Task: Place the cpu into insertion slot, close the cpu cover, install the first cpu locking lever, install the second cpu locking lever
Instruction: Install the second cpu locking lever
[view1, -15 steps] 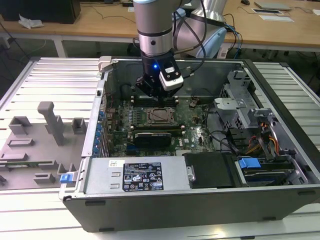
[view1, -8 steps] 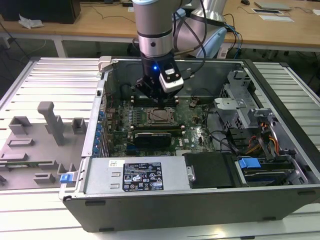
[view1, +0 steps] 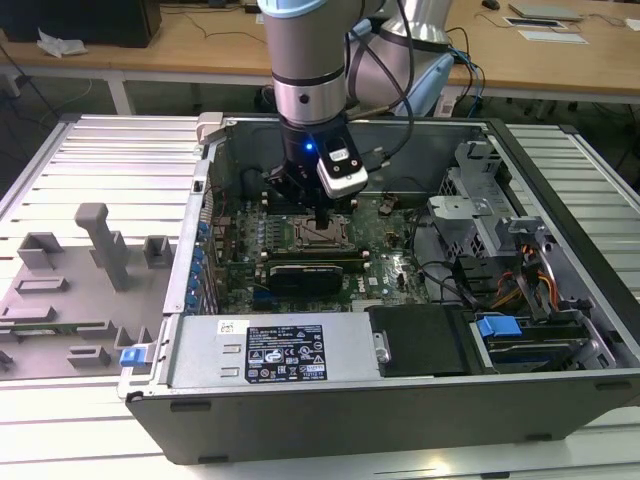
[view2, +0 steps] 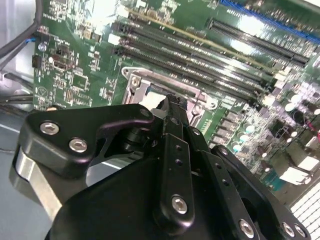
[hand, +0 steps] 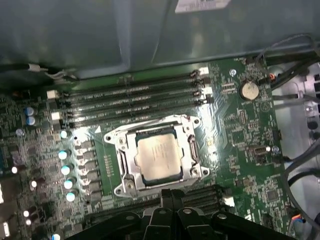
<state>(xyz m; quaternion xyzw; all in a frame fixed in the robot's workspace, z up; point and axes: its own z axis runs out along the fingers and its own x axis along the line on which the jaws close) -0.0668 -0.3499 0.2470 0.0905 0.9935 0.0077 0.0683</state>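
Already seated, the cpu (hand: 158, 157) lies in the insertion slot (hand: 124, 165) with the cpu cover (hand: 190, 150) shut around it; the gripper (hand: 171, 194), fingers pressed together, hovers above it.

A ribbed metal work table (view1: 90, 150) carries an open computer case (view1: 330, 425) lying on its side. Beside the case, toward the exterior view's left, a grey fixture tray (view1: 60, 300) with upright blocks and pockets rests on the same surface. Behind stands a wooden desk (view1: 200, 50) bearing papers (view1: 545, 15) and a crumpled white sheet (view1: 60, 43).
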